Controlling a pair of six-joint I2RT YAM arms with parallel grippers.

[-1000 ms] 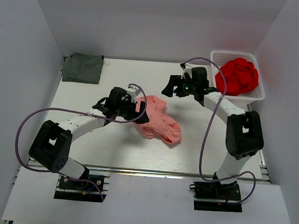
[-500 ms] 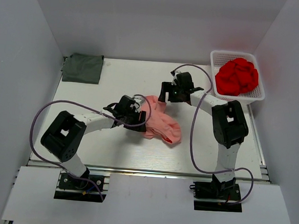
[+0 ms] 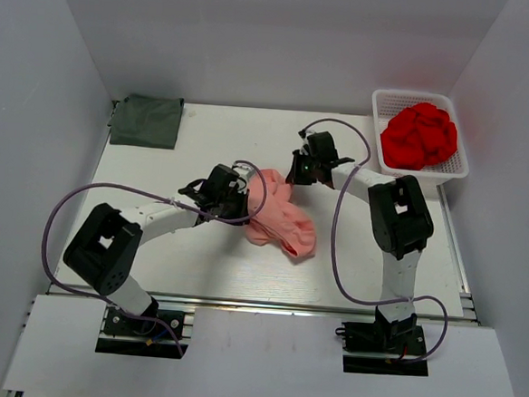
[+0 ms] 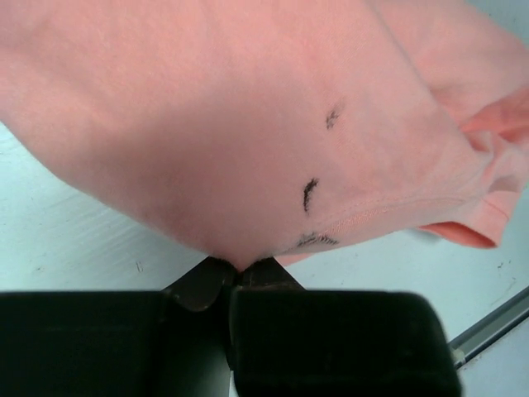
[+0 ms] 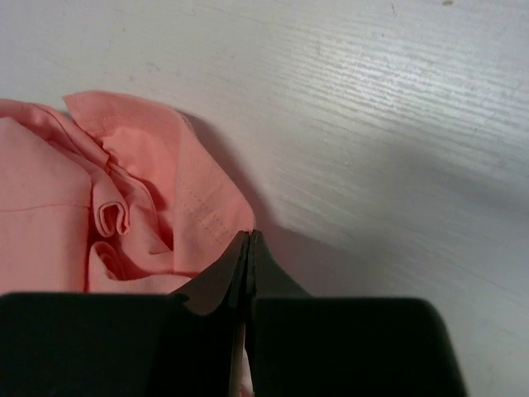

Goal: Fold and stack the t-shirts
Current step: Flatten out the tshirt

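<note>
A crumpled salmon-pink cotton t-shirt (image 3: 281,220) lies in a loose heap on the white wood-grain bench (image 3: 204,149), and everything else is best placed against it. The left end effector (image 4: 238,269) sits at the shirt's left edge, its fingers clamped on a fold of the pink cloth, which is drawn to a point between the tips. The right end effector (image 5: 250,240) is at the shirt's far edge with its fingers pressed together. A corner of the cloth reaches right up to them, but I cannot tell whether any of it is caught.

By my reading, the step in hand is taking hold of this shirt at two points so it can be lifted and spread flat before folding. The next move calls for both arms to rise and draw apart together, and for a check that the right side really has cloth. If it does not, the shirt will hang from the left grip alone.

A folded dark grey-green t-shirt (image 3: 146,120) lies flat well to the far left of the pink shirt, apparently finished and waiting as the base of the stack. Well to the pink shirt's far right stands a white plastic mesh basket (image 3: 380,102) holding a bundle of bright red cloth (image 3: 419,135).
</note>
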